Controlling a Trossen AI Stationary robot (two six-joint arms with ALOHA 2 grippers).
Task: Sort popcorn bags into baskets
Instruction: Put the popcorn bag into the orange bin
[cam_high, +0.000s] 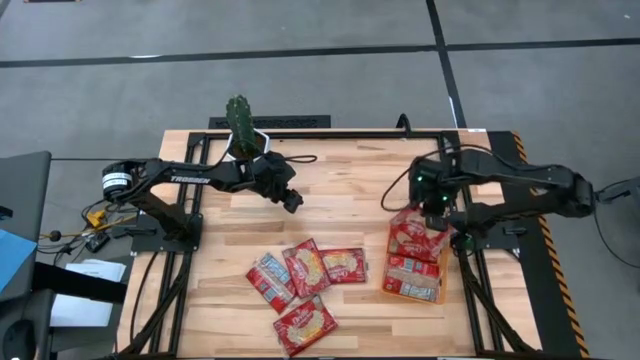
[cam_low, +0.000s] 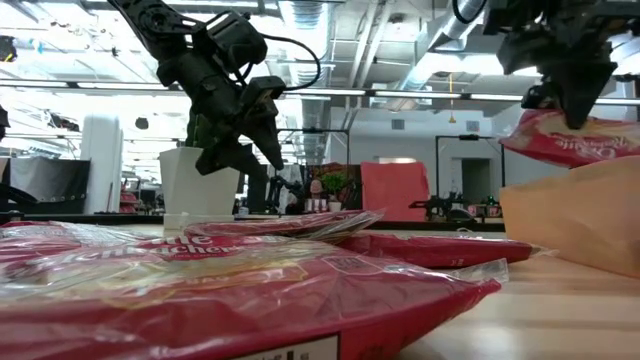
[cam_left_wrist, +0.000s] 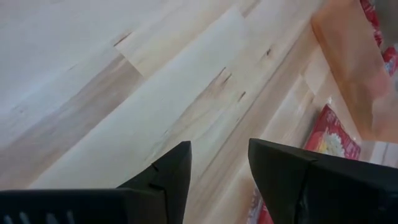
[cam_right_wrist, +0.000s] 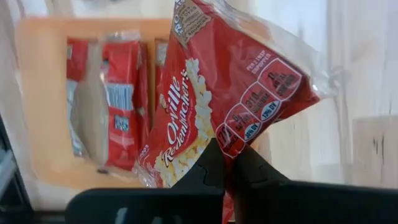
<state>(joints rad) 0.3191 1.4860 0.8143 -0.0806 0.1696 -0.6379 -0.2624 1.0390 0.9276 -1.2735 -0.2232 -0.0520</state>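
Note:
Several red popcorn bags lie flat on the wooden table near its near edge, also filling the foreground of the low view. The orange tray sits to their right with bags inside. My right gripper is shut on one bag above the tray. My left gripper hangs open in the air over bare table, far of the loose bags, touching nothing. My right gripper pinches a popcorn bag by its edge between its two fingers, coming from above and pointing down. The bag is lifted clear and hangs tilted over the tray's far part.
A white pot with a green cactus stands at the table's far edge behind my left arm, and shows again as the white pot in the low view. Bare wood lies between the loose bags and the pot.

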